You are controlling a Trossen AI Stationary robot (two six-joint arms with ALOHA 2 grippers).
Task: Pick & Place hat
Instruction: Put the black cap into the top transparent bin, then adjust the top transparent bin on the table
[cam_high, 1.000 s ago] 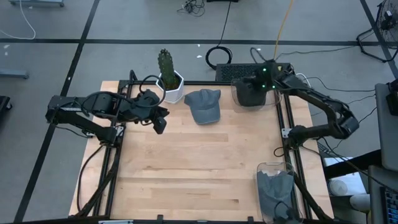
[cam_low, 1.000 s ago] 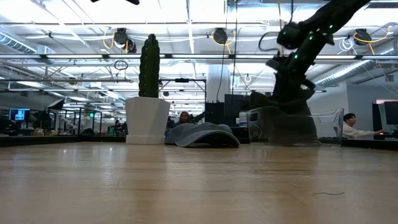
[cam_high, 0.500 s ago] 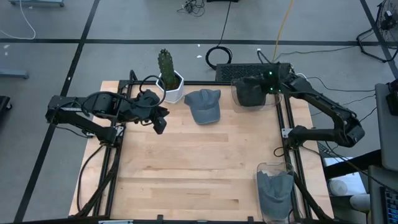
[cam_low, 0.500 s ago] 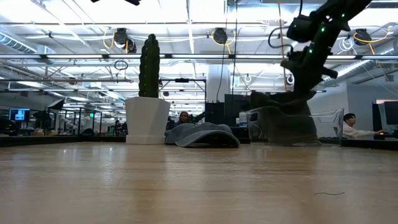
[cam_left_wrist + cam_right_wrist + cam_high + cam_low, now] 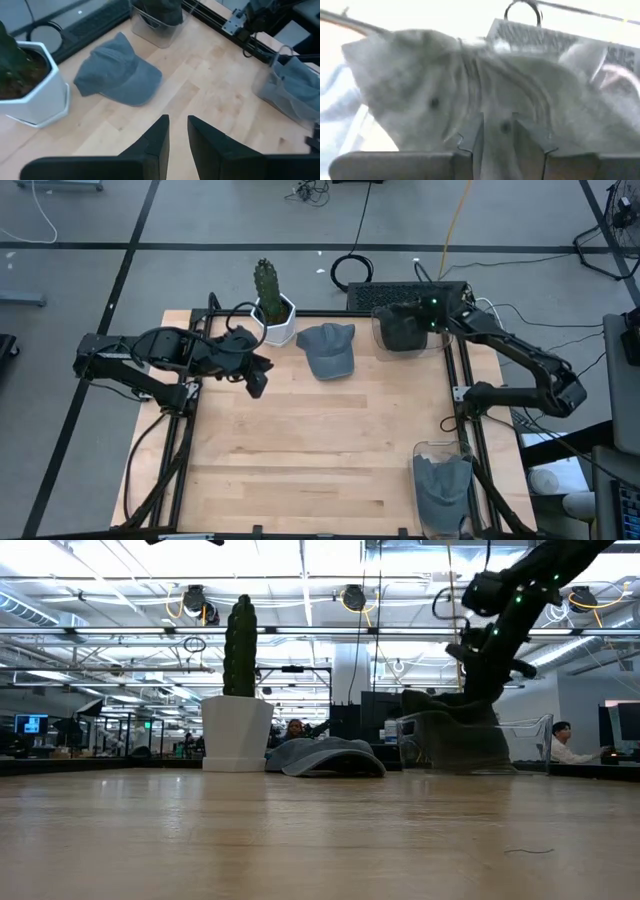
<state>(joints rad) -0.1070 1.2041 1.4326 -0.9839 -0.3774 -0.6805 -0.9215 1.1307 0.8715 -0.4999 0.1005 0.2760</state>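
Note:
A grey hat [image 5: 328, 350] lies crown up on the wooden table near its far edge, also visible in the low view [image 5: 325, 757] and the left wrist view [image 5: 120, 72]. A second, darker hat [image 5: 470, 75] sits in a clear bin [image 5: 378, 330] at the far right corner. My right gripper [image 5: 497, 117] hangs open close over that hat, above the bin [image 5: 478, 690]. My left gripper [image 5: 258, 385] waits raised over the table's left side. It is narrowly open [image 5: 178, 119] with nothing between its fingers. My right gripper slants down over the hat in the bin, and cloth shows through the gap between its fingers. I cannot tell whether the fingertips touch it.
A white pot with a cactus [image 5: 272, 315] stands at the far edge, left of the loose hat. Another clear bin [image 5: 443, 490] holding grey cloth sits at the near right corner. Black frame rails run along the table's left and right sides.
My right gripper has drawn back a little toward the table's right edge over the far bin and tipped slightly. The hat in the bin has stayed where it was.

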